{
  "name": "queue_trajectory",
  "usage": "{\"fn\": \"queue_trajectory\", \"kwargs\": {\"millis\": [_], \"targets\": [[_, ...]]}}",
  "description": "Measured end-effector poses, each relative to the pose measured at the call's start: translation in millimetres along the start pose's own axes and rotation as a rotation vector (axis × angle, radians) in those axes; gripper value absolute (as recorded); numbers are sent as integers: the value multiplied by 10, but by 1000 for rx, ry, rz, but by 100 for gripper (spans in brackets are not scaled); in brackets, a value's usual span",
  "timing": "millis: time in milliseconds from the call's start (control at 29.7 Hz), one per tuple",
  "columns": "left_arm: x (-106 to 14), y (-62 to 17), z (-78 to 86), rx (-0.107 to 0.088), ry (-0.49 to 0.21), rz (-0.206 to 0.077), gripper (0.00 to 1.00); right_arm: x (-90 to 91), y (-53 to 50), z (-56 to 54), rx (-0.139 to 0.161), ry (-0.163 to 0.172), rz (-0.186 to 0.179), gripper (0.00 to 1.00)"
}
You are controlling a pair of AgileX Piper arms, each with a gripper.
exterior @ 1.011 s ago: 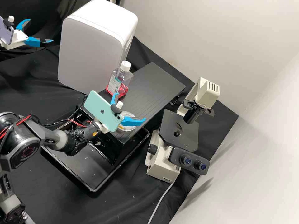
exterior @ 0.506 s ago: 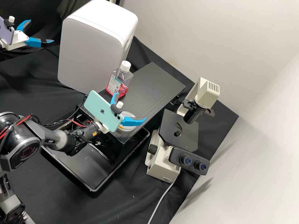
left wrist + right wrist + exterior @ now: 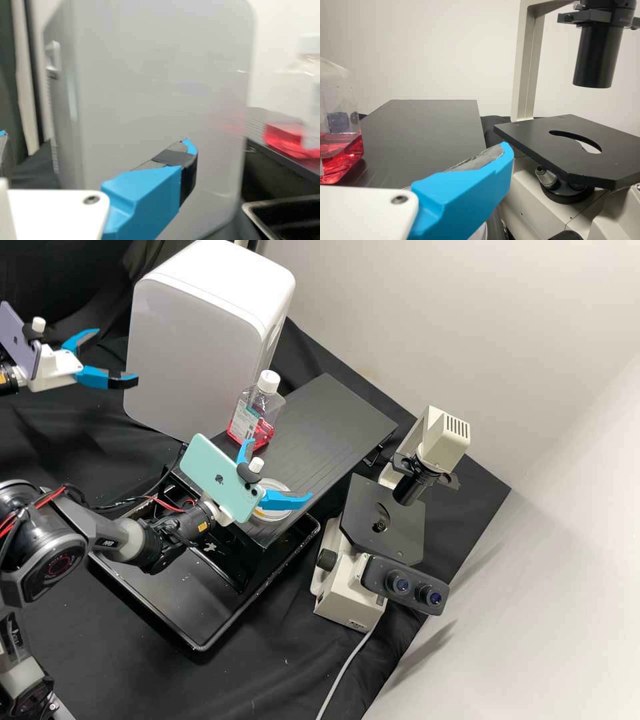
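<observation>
- A white cabinet (image 3: 200, 333), round-cornered, stands at the bench's back. The left gripper (image 3: 112, 357), fingers spread wide and empty, hangs just beside its front face.
- That gripper has come down and nearer the cabinet in the last second; the right gripper (image 3: 270, 475) has kept still.
- The black platform (image 3: 333, 427) runs bare toward the microscope (image 3: 380, 553).
- A white-capped flask (image 3: 255, 415) of red liquid stands on the platform beside the cabinet.
- A round white dish (image 3: 275, 512) sits at the platform's near edge, under the right gripper's wide-apart fingers.
</observation>
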Motion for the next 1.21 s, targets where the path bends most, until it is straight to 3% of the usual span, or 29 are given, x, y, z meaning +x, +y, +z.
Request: {"fn": "queue_trajectory", "kwargs": {"millis": [135, 303, 506, 741, 843, 977, 1213], "targets": [[-77, -133, 64, -9, -25, -54, 100, 0, 0, 0, 0, 0, 0, 100], [-130, -209, 125, -13, -48, -86, 100, 0, 0, 0, 0, 0, 0, 100], [-99, -355, 157, 7, -80, -133, 100, 0, 0, 0, 0, 0, 0, 100], [-70, -408, 207, 30, -136, -152, 100, 0, 0, 0, 0, 0, 0, 100], [-72, -431, 222, 31, -156, -164, 100, 0, 0, 0, 0, 0, 0, 100], [-82, -440, 236, 12, -174, -173, 100, 0, 0, 0, 0, 0, 0, 100], [-184, -513, 279, 10, -215, -220, 100, 0, 0, 0, 0, 0, 0, 100]]}}
